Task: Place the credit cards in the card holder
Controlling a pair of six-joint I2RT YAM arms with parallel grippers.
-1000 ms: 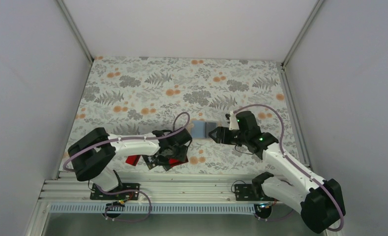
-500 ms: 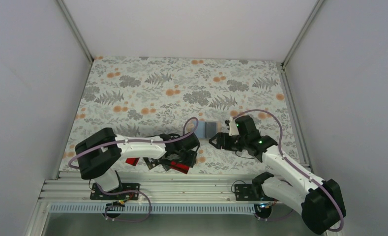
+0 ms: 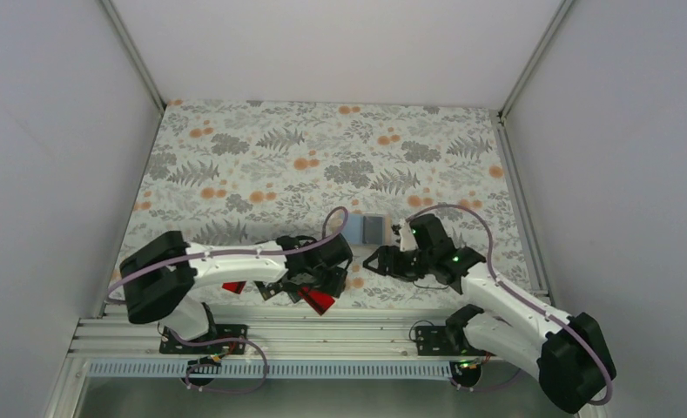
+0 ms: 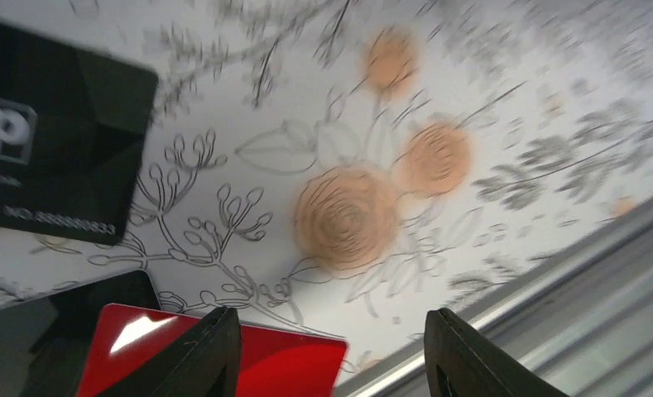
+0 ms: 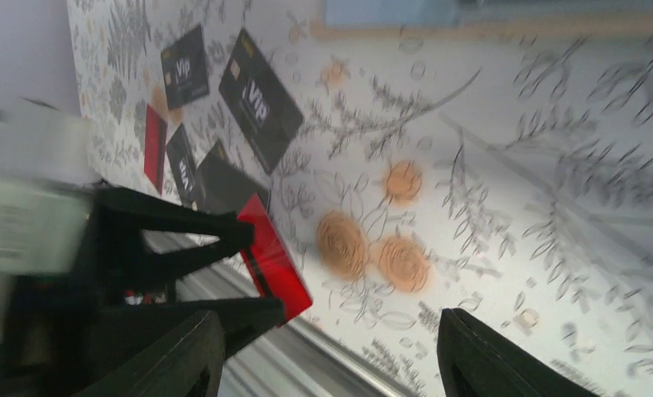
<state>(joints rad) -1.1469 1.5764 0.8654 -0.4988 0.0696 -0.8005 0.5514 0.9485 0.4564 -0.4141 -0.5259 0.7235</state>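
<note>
Floral cloth covers the table (image 3: 261,157): pale grey, printed with grey ferns and line-drawn leaves and dotted with orange roses. White walls (image 3: 52,131) close it in on three sides, with bare aluminium posts in the far corners. A ribbed aluminium rail (image 3: 322,335) runs along the near edge, where both arms are bolted.

The card holder (image 3: 373,228) lies open on the cloth just beyond the two wrists, its light blue inside facing up. The right wrist view catches its blue panel and tan rim at the top of the picture. The credit cards (image 3: 274,290) lie scattered near the front edge of the cloth, under and beside the left arm (image 3: 235,257), apart from the holder.

Several black ones carry "VIP" in white, clearest on the large black card (image 5: 261,99) in the right wrist view. In the left wrist view another black card (image 4: 58,132) shows "IP" in a white box, cut off by the picture's edge, above a line of small white characters too fine to read surely.

The left fingers (image 4: 199,356) stand apart and grasp nothing. One tip sits over a red card (image 4: 256,368) close to the rail; whether it presses on the card cannot be told. A second red card (image 3: 232,286) lies further left under the arm. The right fingers (image 5: 488,356) are spread and empty above bare cloth, pointing towards the left arm's wrist.
</note>
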